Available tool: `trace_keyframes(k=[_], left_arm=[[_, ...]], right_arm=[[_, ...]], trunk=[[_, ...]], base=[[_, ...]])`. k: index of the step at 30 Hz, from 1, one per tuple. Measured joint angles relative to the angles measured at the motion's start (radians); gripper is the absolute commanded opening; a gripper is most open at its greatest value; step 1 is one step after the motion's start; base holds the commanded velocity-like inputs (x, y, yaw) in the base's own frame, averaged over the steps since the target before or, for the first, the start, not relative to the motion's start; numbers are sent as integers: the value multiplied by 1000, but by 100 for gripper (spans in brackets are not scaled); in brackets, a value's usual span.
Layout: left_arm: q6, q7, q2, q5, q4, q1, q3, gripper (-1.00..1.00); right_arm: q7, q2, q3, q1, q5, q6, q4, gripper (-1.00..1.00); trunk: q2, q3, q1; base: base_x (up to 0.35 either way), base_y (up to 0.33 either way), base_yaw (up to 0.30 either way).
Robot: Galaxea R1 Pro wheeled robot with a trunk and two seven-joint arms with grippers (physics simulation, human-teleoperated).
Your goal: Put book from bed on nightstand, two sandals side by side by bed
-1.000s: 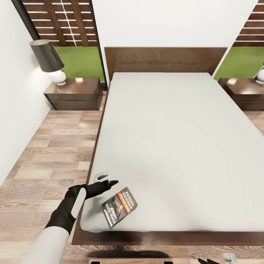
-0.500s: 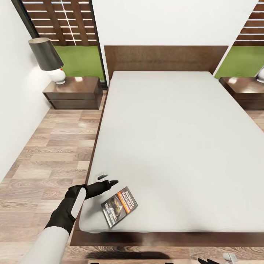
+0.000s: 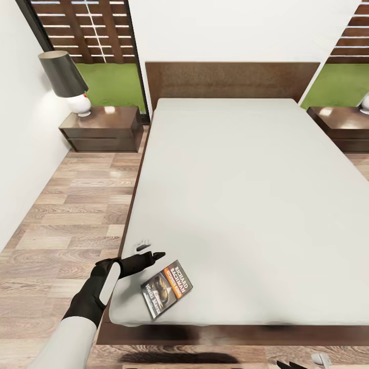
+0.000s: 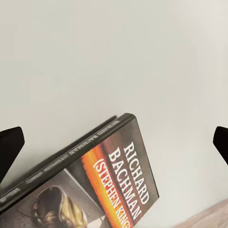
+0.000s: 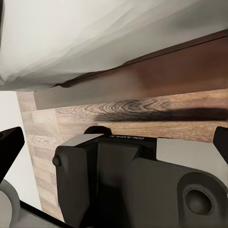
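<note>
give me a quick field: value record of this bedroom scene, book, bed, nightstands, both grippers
book: dark paperback with orange band, flat on the mattress near the foot-end corner on the robot's left
bed: grey mattress, dark wooden headboard
nightstands: left nightstand with a lamp on it; right nightstand at the frame edge
left gripper: open, just above the mattress beside the book, not touching it
right gripper: open, low by the bed frame
floor: wood planks
</note>
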Motion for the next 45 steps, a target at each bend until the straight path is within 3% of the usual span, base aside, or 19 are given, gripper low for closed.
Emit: trace_keyframes(k=[3, 16, 23, 32, 41, 45], left_arm=[[0, 0, 0, 0, 0, 0, 0, 100], [0, 0, 0, 0, 0, 0, 0, 100], [0, 0, 0, 0, 0, 0, 0, 100], [0, 0, 0, 0, 0, 0, 0, 100], [0, 0, 0, 0, 0, 0, 0, 100], [0, 0, 0, 0, 0, 0, -1, 100]], right_arm=[[0, 0, 0, 0, 0, 0, 0, 100], [0, 0, 0, 0, 0, 0, 0, 100], [0, 0, 0, 0, 0, 0, 0, 100], [0, 0, 0, 0, 0, 0, 0, 100], [0, 0, 0, 0, 0, 0, 0, 100], [0, 0, 0, 0, 0, 0, 0, 100]], trunk=[[0, 0, 0], [-91, -41, 50], [-91, -41, 50], [-154, -69, 84], [-154, -69, 84], [-182, -81, 100]], base=[[0, 0, 0], [0, 0, 0], [0, 0, 0], [0, 0, 0], [0, 0, 0], [0, 0, 0]])
